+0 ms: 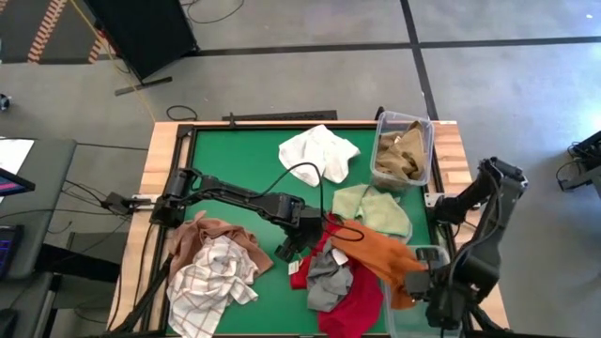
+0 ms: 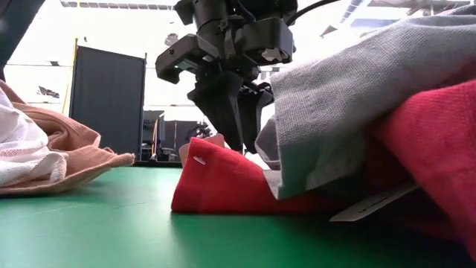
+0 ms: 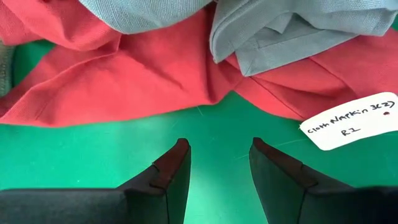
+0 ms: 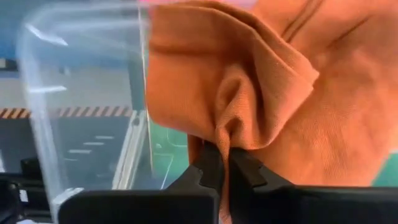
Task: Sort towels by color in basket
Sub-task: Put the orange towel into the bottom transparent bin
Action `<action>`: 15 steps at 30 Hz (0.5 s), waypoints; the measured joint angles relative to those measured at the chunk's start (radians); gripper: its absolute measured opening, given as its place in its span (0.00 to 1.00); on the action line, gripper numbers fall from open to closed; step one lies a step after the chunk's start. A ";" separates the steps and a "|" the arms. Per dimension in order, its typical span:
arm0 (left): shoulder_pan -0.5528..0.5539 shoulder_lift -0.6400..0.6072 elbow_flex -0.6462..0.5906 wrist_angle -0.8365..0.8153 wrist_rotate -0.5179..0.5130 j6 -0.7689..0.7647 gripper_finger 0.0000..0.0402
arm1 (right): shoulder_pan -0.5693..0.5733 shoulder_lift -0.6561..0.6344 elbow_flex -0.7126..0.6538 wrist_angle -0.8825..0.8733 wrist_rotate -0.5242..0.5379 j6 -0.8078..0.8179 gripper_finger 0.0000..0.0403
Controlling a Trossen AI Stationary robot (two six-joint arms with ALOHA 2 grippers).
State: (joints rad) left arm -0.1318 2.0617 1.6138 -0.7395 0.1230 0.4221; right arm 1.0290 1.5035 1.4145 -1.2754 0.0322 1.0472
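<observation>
Several towels lie on the green table: a white one, a pale green one, a red one with a grey one on it, and a brown one under a checked one. My left gripper stands open, pointing down over bare table just short of the red towel's edge. At the near right, my right gripper is shut on the orange towel, beside a clear bin. My right gripper pinches a bunched fold of the orange towel between its two fingers, several layers gathered together. The fingers point steeply down. The towel's other end stays spread across the table and the towels near the pale green one.
A clear bin with tan cloths stands at the far right corner. A white paper label lies on the table beside the red towel. A black cable loops above the table's middle. Bare green table lies at the far left.
</observation>
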 joint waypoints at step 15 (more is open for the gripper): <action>-0.001 0.000 0.000 0.170 -0.094 0.011 0.39 | -0.011 0.008 -0.163 0.116 -0.034 0.097 0.13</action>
State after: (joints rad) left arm -0.1327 2.0617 1.6142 -0.5696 0.0292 0.4333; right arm 1.0180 1.5112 1.2514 -1.1590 -0.0017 1.1442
